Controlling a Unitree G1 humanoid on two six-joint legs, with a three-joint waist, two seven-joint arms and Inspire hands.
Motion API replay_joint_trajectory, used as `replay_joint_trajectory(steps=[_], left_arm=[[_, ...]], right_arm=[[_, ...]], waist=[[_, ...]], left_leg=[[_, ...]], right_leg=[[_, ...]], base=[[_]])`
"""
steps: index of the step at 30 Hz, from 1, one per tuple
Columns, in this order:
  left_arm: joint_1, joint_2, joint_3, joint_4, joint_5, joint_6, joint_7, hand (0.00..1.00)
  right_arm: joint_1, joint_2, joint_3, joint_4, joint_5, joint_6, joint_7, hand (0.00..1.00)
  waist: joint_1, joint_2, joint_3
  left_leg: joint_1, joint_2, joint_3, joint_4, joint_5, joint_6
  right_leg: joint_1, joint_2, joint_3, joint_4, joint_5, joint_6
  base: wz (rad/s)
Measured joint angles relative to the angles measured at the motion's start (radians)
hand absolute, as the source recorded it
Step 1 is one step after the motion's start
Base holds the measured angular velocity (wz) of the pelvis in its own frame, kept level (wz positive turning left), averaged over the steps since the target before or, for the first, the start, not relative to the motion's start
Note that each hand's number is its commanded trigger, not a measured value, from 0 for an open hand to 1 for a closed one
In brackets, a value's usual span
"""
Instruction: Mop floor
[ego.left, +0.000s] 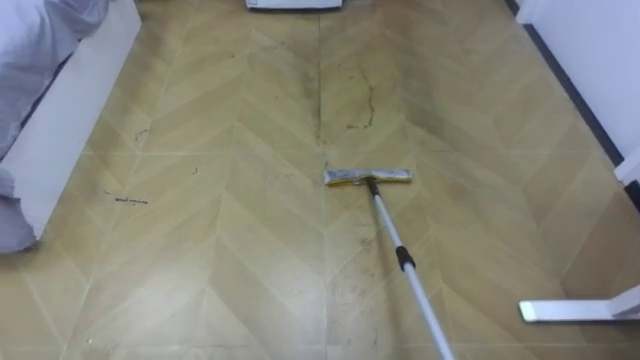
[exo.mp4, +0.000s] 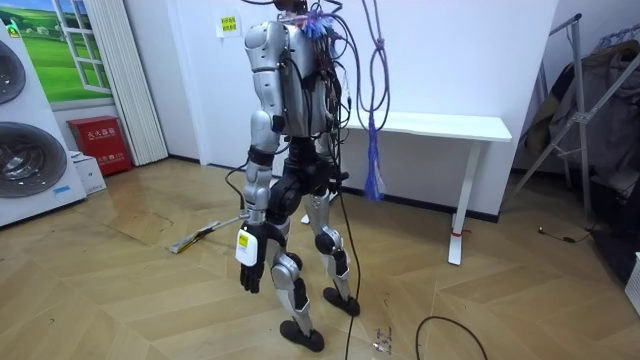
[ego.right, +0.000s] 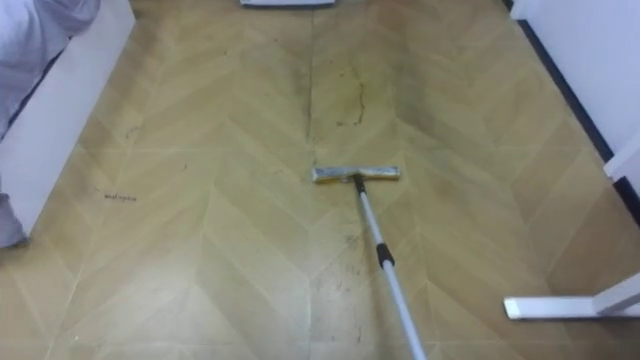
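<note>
One mop head (ego.left: 368, 177) lies flat on the floor (ego.left: 200, 250), centre, its handle (ego.left: 405, 260) running off near right. Dark scuffs (ego.left: 360, 100) sit just beyond it. The left hand (exo.mp4: 250, 272) hangs slack, fingers apart, empty. Best to push straight far, head flat, through the scuffs.

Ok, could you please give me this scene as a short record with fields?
floor: wooden boards in a herringbone pattern
mop head: lies flat on the floor, ahead of the robot
mop handle: runs from the head towards the lower right edge
dark marks: thin lines on the floor beyond the mop head
left hand: hangs at the robot's side, relaxed, holding nothing
table: white, on the robot's right
</note>
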Motion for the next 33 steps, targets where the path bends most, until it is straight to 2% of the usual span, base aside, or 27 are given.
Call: replay_joint_trajectory(steps=[3, 5, 9, 12, 15, 16, 18, 19, 21, 22, 23, 24, 25, 26, 27, 28, 29, 30, 31, 32, 33], left_arm=[[-0.020, -0.001, -0.007, 0.001, -0.003, -0.008, 0.005, 0.00], [-0.043, -0.011, -0.009, 0.009, 0.001, -0.013, 0.012, 0.00], [-0.052, -0.020, -0.009, 0.016, 0.000, -0.018, 0.024, 0.00], [-0.059, -0.021, -0.004, 0.017, 0.000, -0.018, 0.035, 0.00], [-0.062, -0.022, -0.008, 0.025, -0.012, -0.017, 0.050, 0.00], [-0.062, -0.022, -0.011, 0.029, -0.037, -0.017, 0.060, 0.00], [-0.072, -0.019, -0.013, 0.032, -0.085, -0.017, 0.072, 0.00], [-0.089, -0.017, -0.016, 0.038, -0.132, -0.017, 0.084, 0.00], [-0.098, -0.015, -0.026, 0.052, -0.187, -0.022, 0.090, 0.00], [-0.095, -0.013, -0.035, 0.077, -0.233, -0.025, 0.095, 0.00], [-0.081, -0.013, -0.042, 0.103, -0.276, -0.026, 0.108, 0.00], [-0.075, -0.014, -0.042, 0.115, -0.298, -0.026, 0.114, 0.00], [-0.072, -0.014, -0.058, 0.125, -0.352, -0.028, 0.125, 0.00], [-0.062, -0.015, -0.068, 0.131, -0.394, -0.038, 0.125, 0.00], [-0.062, -0.015, -0.074, 0.131, -0.397, -0.045, 0.125, 0.00], [-0.063, -0.014, -0.079, 0.124, -0.411, -0.061, 0.125, 0.00], [-0.057, -0.014, -0.080, 0.123, -0.426, -0.080, 0.124, 0.00], [-0.063, -0.014, -0.085, 0.121, -0.428, -0.086, 0.122, 0.00], [-0.058, -0.014, -0.095, 0.121, -0.425, -0.098, 0.110, 0.00], [-0.060, -0.012, -0.098, 0.118, -0.406, -0.103, 0.095, 0.00], [-0.055, -0.011, -0.098, 0.118, -0.388, -0.105, 0.086, 0.00]], right_arm=[[-0.019, 0.003, 0.003, 0.006, 0.022, 0.000, -0.015, 1.00], [-0.042, 0.003, 0.004, 0.026, 0.028, -0.002, -0.036, 1.00], [-0.044, 0.011, 0.005, 0.042, 0.056, -0.004, -0.074, 1.00], [-0.044, 0.011, 0.006, 0.054, 0.085, -0.004, -0.103, 1.00], [-0.044, 0.010, 0.008, 0.058, 0.132, -0.005, -0.134, 1.00], [-0.042, 0.010, 0.015, 0.066, 0.159, -0.008, -0.146, 1.00], [-0.041, 0.011, 0.039, 0.086, 0.219, -0.016, -0.162, 1.00], [-0.047, 0.011, 0.043, 0.098, 0.250, -0.031, -0.167, 1.00], [-0.082, 0.012, 0.039, 0.142, 0.257, -0.047, -0.175, 1.00], [-0.125, 0.008, 0.031, 0.184, 0.257, -0.048, -0.178, 1.00], [-0.163, 0.000, 0.025, 0.212, 0.252, -0.044, -0.173, 1.00], [-0.180, -0.004, 0.024, 0.215, 0.243, -0.037, -0.166, 1.00], [-0.218, -0.018, 0.012, 0.224, 0.245, -0.023, -0.153, 1.00], [-0.268, -0.035, 0.012, 0.241, 0.259, -0.025, -0.135, 1.00], [-0.295, -0.042, 0.011, 0.244, 0.266, -0.025, -0.125, 1.00], [-0.349, -0.049, 0.006, 0.245, 0.283, -0.034, -0.109, 1.00], [-0.396, -0.052, 0.007, 0.245, 0.305, -0.054, -0.094, 1.00], [-0.413, -0.054, 0.010, 0.247, 0.320, -0.062, -0.087, 1.00], [-0.433, -0.059, 0.017, 0.255, 0.343, -0.080, -0.068, 1.00], [-0.440, -0.068, 0.038, 0.254, 0.374, -0.092, -0.053, 1.00], [-0.439, -0.073, 0.048, 0.254, 0.392, -0.095, -0.048, 1.00]], waist=[[0.001, 0.001, -0.0019], [0.002, 0.005, 0.0053], [0.003, 0.009, 0.0080], [0.005, 0.003, 0.0119], [0.007, 0.014, 0.0181], [0.007, 0.018, 0.0204], [0.016, 0.023, 0.0168], [0.036, 0.023, 0.0156], [0.056, 0.023, 0.0116], [0.071, 0.021, 0.0126], [0.093, 0.014, 0.0161], [0.100, 0.010, 0.0152], [0.119, -0.003, 0.0119], [0.138, -0.009, 0.0137], [0.142, -0.014, 0.0172], [0.147, -0.026, 0.0246], [0.159, -0.046, 0.0374], [0.164, -0.053, 0.0411], [0.168, -0.054, 0.0414], [0.168, -0.056, 0.0423], [0.168, -0.051, 0.0401]], left_leg=[[-0.066, 0.003, -0.003, 0.016, 0.005, -0.002], [-0.116, 0.005, -0.006, 0.040, 0.009, -0.002], [-0.196, 0.003, -0.005, 0.083, 0.009, -0.002], [-0.299, -0.003, -0.002, 0.132, 0.008, -0.003], [-0.405, -0.004, -0.013, 0.212, -0.002, -0.013], [-0.440, -0.012, -0.024, 0.251, -0.009, -0.019], [-0.504, -0.021, -0.041, 0.313, -0.023, -0.031], [-0.548, -0.024, -0.047, 0.355, -0.026, -0.043], [-0.605, -0.025, -0.049, 0.419, -0.014, -0.066], [-0.662, 0.000, -0.004, 0.573, 0.007, -0.087], [-0.724, 0.016, 0.031, 0.765, 0.080, -0.081], [-0.761, 0.025, 0.042, 0.829, 0.150, -0.078], [-0.854, 0.040, 0.064, 1.002, 0.327, -0.095], [-0.944, 0.043, 0.082, 1.260, 0.360, -0.091], [-0.985, 0.042, 0.095, 1.359, 0.352, -0.085], [-1.050, 0.043, 0.119, 1.494, 0.314, -0.072], [-1.089, 0.044, 0.133, 1.547, 0.270, -0.064], [-1.100, 0.045, 0.138, 1.547, 0.253, -0.060], [-1.102, 0.052, 0.137, 1.489, 0.227, -0.059], [-1.067, 0.056, 0.135, 1.347, 0.209, -0.057], [-1.037, 0.059, 0.136, 1.251, 0.202, -0.057]], right_leg=[[-0.069, 0.001, -0.003, 0.021, -0.004, -0.006], [-0.129, 0.000, 0.001, 0.058, -0.008, -0.013], [-0.224, -0.006, 0.026, 0.139, -0.033, -0.027], [-0.353, -0.022, 0.047, 0.252, -0.070, -0.034], [-0.461, -0.023, 0.056, 0.359, -0.101, -0.049], [-0.503, -0.024, 0.076, 0.410, -0.125, -0.056], [-0.562, -0.018, 0.097, 0.477, -0.175, -0.082], [-0.604, -0.017, 0.101, 0.522, -0.208, -0.087], [-0.666, -0.029, 0.104, 0.596, -0.235, -0.108], [-0.692, -0.041, 0.095, 0.660, -0.257, -0.136], [-0.704, -0.034, 0.111, 0.725, -0.282, -0.150], [-0.707, -0.033, 0.116, 0.751, -0.294, -0.154], [-0.717, -0.033, 0.139, 0.795, -0.309, -0.167], [-0.718, -0.033, 0.157, 0.827, -0.315, -0.172], [-0.720, -0.034, 0.163, 0.832, -0.315, -0.172], [-0.726, -0.039, 0.183, 0.835, -0.312, -0.176], [-0.730, -0.047, 0.208, 0.834, -0.307, -0.176], [-0.730, -0.054, 0.216, 0.832, -0.306, -0.175], [-0.726, -0.057, 0.224, 0.828, -0.306, -0.174], [-0.722, -0.066, 0.219, 0.827, -0.311, -0.154], [-0.721, -0.067, 0.214, 0.827, -0.316, -0.141]], base=[[0.00], [0.00], [0.05], [0.07], [0.08], [0.30], [0.31], [0.21], [0.08], [-0.32], [-0.39], [-0.45], [-0.34], [-0.31], [-0.15], [-0.10], [-0.12], [-0.09], [0.06], [0.14], [0.20]])
